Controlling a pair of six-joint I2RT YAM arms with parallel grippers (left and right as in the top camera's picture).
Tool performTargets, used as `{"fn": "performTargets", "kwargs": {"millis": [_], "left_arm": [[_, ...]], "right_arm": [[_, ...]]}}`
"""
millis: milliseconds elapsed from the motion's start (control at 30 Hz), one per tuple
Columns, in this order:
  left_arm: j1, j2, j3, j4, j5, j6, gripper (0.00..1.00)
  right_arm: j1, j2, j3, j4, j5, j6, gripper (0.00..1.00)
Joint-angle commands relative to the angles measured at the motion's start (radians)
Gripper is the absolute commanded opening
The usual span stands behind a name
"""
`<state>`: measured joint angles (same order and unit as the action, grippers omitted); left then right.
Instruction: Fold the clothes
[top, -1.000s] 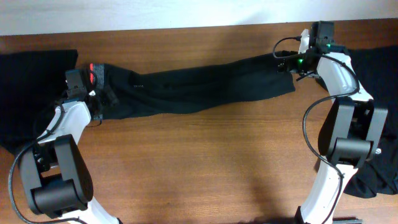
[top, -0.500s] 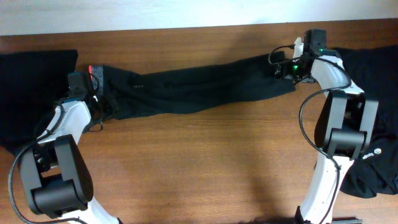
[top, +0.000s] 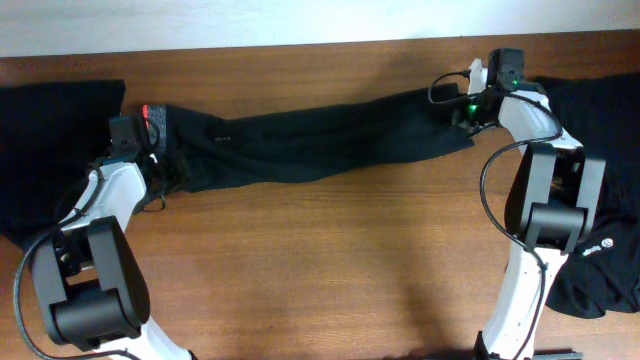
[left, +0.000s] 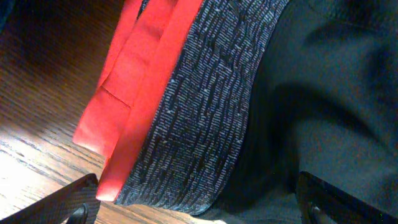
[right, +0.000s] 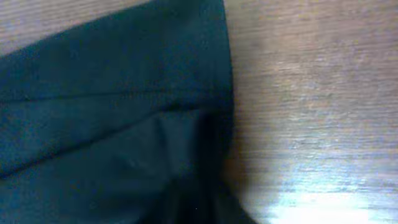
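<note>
Long black trousers (top: 320, 145) lie stretched across the table, with the red-edged grey waistband (top: 152, 113) at the left and the leg ends at the right. My left gripper (top: 166, 160) sits over the waistband (left: 205, 112), open. Its fingertips (left: 68, 202) straddle the waistband's corner close above the wood. My right gripper (top: 462, 112) is at the leg hem (right: 214, 74), shut on the black trouser fabric. In the right wrist view the cloth bunches into the dark pinch of the right gripper (right: 208, 208), and the fingers themselves are lost in the dark.
More black clothes lie at both ends: a pile at the far left (top: 50, 130) and another at the far right (top: 605, 120), with a small white logo (top: 597, 245) beside the right arm's base. Bare wooden table (top: 330, 250) spreads in front of the trousers.
My right gripper slid a little left onto the leg hem and closed on it. My left gripper shifted slightly toward the waistband and stayed open.
</note>
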<state>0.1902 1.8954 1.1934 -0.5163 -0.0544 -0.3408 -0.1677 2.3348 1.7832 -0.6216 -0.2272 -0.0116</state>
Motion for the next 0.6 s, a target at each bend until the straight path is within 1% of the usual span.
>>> {"fn": "performTargets", "kwargs": {"millis": [0,133,233,267,333,433,567], "left_arm": [[0.004,-0.003,0.018,-0.002,0.014,0.005,1.00],[0.004,-0.003,0.018,-0.055,0.014,0.006,1.00],[0.004,-0.003,0.018,-0.158,0.012,0.006,1.00],[0.004,-0.003,0.018,-0.223,-0.001,0.006,1.00],[0.004,-0.003,0.018,-0.286,-0.051,0.006,1.00],[0.006,-0.003,0.018,-0.332,-0.169,0.005,1.00],[0.021,-0.003,0.018,-0.334,-0.189,0.005,1.00]], "right_arm": [[0.002,0.047,-0.006,-0.095,0.029,0.000,0.04],[0.002,0.047,-0.006,-0.237,0.177,0.001,0.04],[-0.004,0.047,-0.006,-0.340,0.254,0.002,0.04],[-0.014,0.047,-0.006,-0.402,0.289,0.023,0.04],[-0.031,0.047,-0.006,-0.465,0.301,0.027,0.04],[-0.060,0.047,-0.006,-0.537,0.323,0.047,0.04],[-0.109,0.047,-0.006,-0.615,0.346,0.066,0.04]]}}
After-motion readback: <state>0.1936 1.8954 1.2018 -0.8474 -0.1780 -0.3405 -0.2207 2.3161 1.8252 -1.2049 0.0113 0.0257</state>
